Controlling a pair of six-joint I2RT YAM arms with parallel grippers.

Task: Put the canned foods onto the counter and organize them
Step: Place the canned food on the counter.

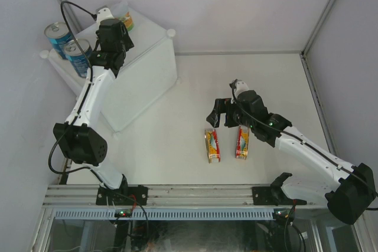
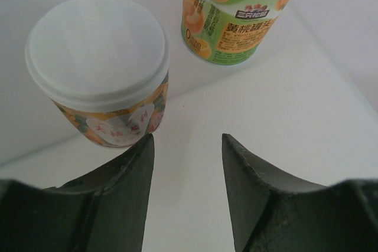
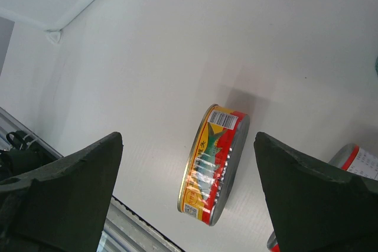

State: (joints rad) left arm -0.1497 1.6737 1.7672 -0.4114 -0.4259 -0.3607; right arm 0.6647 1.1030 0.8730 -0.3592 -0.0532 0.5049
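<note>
Right pincer [image 3: 188, 143] open above oval tin [image 3: 212, 172], apart.

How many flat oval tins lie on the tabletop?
2: the left tin and the right tin lie side by side on the tabletop, by the right gripper. None seems hidden.

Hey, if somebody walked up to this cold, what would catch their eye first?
The big white box at far left, with two blue cans on top and the left gripper open before two short white-lidded cans. Then two red-and-yellow flat tins lying side by side on the table, below the open right gripper.
</note>
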